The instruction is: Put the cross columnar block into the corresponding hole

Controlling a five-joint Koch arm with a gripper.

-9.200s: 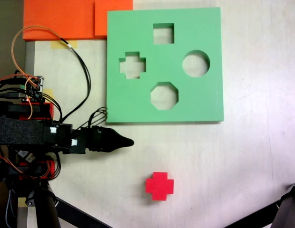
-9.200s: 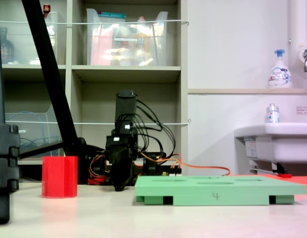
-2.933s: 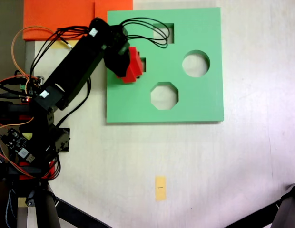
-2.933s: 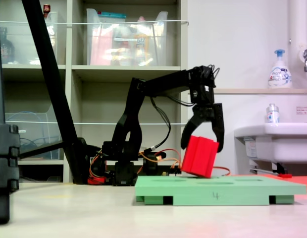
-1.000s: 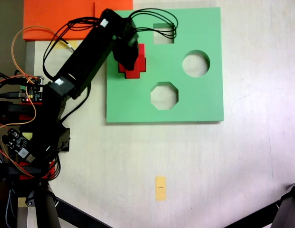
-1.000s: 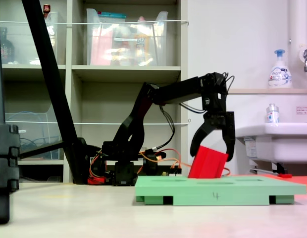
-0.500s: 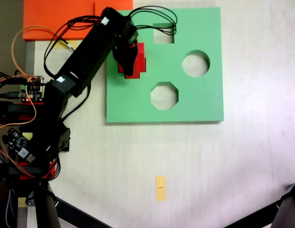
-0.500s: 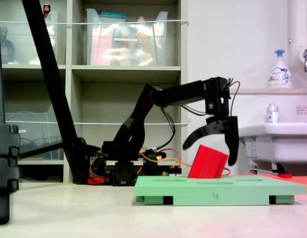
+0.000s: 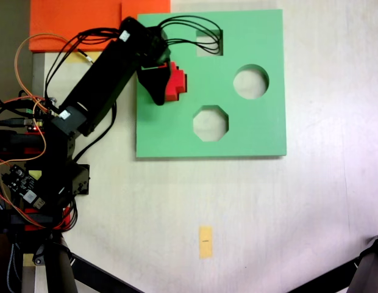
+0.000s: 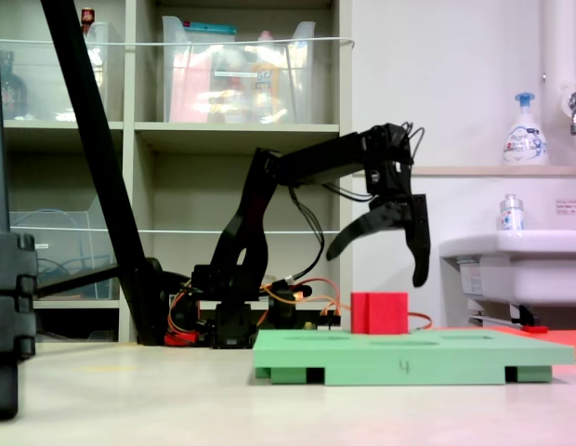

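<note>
Reaching out level, the arm hangs its spread claw point(image 10: 376, 253) above the cross columnar block point(image 10: 379, 313).

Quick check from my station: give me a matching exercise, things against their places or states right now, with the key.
1. red cross block
2. end effector
3. yellow tape strip
4. round cutout

A. open, raised above the block
B. unfilled, on the board's right side
C. upright in the green board, top above its surface
D. flat on the table, off the board

Pairs: 1-C, 2-A, 3-D, 4-B
</note>
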